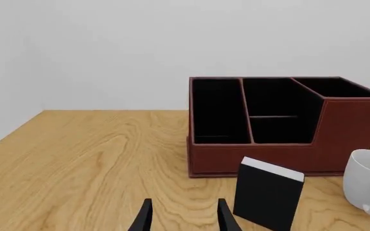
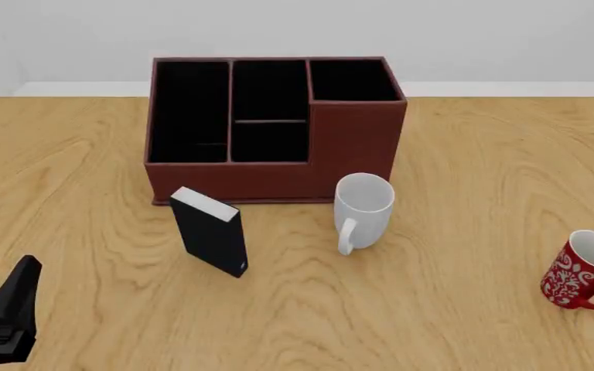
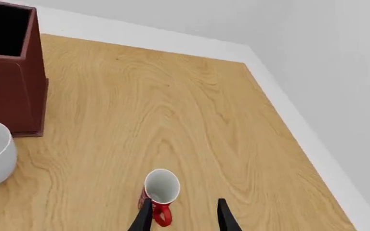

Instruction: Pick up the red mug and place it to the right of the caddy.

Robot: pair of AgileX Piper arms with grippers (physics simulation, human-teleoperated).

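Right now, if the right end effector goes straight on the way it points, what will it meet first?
Most likely the red mug: it stands just ahead of the right end effector, slightly off the centre line between the open fingers. Depth is uncertain; beyond it lies only bare table.

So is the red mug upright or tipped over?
Upright: the red mug stands on its base, rim facing up, white inside visible, handle at its side.

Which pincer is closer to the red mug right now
The right pincer. It hovers over the red mug at the table's near right. The left pincer sits at the near left, past the black box and white mug.
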